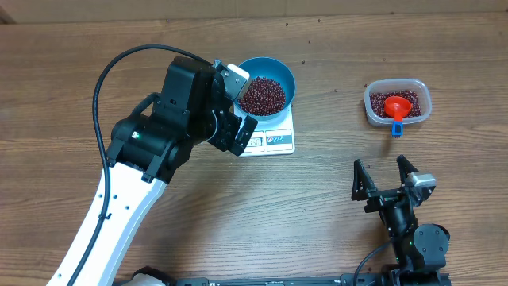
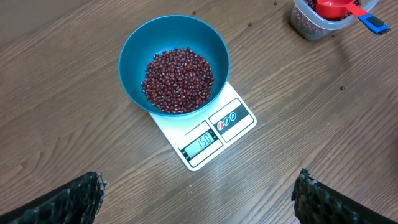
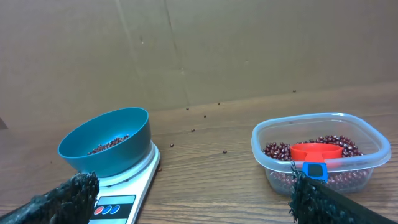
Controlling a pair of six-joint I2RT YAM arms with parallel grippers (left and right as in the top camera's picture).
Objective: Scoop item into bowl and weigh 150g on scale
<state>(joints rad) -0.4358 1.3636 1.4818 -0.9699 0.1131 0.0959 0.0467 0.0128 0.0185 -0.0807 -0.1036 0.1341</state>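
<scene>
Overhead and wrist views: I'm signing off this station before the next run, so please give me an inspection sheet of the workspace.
Surface: wooden table, dry and bare apart from the items below.
Job's things: blue bowl of beans stands on the white scale; its display appears to read 150.
Clutter: clear container holding more beans and a red scoop; stray beans on the table.
Claws: left claw open, empty, above the scale; right claw open, empty, apart from the container.
Cables: black cable arcs over the left arm.
Surroundings: cardboard wall behind the table.
</scene>
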